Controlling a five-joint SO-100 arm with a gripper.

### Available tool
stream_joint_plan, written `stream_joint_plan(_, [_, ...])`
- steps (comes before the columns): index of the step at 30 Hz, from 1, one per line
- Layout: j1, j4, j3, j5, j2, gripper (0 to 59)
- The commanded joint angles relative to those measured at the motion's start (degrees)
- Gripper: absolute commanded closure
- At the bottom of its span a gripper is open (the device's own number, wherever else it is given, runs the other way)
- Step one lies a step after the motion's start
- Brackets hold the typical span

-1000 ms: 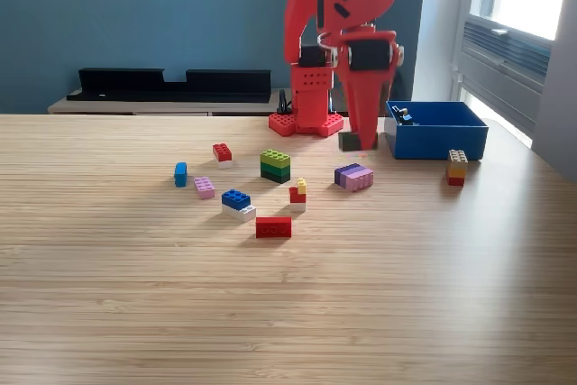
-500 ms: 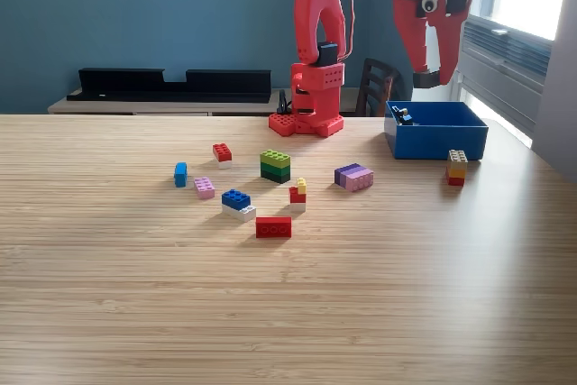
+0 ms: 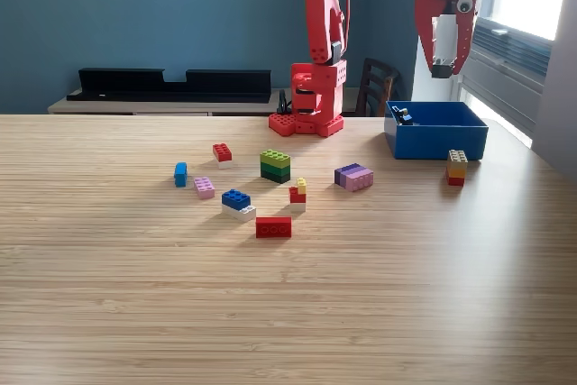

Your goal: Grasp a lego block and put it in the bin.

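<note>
Hanging high above the bin (image 3: 436, 142), the gripper (image 3: 441, 68) points down with a small dark block (image 3: 441, 69) pinched at its fingertips. Bin sits on the wooden table (image 3: 288, 304) at the exterior view's right, holding a small dark piece (image 3: 402, 114) (identity unclear). Just beside its right corner: tan-orange-red stack (image 3: 457, 168). Loose blocks mid-table include green stack (image 3: 275, 166) and red brick (image 3: 273, 227).

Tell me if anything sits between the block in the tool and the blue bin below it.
Nothing visible does. The tool hangs above the bin with a dark block at its tip, and only open air lies between them. The bin's top is open; the tan-and-red block stack stands outside, in front of its wall.
</note>
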Motion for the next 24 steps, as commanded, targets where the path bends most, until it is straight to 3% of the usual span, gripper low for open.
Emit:
stream_joint_plan(1, [-3.69, 0.70, 0.00, -0.88, 3.16, 58.6])
stream_joint_plan(11, [-6.33, 1.76, -7.65, -0.97, -13.97, 58.3])
stream_joint_plan(12, [-6.50, 2.02, -8.09, -1.23, -15.12, 55.6])
stream_joint_plan(15, [-6.77, 2.29, -8.26, -1.58, -17.49, 32.1])
stream_joint_plan(17, [-6.77, 2.64, -8.53, -1.67, -18.72, 24.2])
stream_joint_plan(21, [-6.59, 3.34, -9.58, -1.49, -19.16, 21.4])
stream_joint_plan(24, [-6.42, 4.13, -10.99, -1.67, -19.16, 25.2])
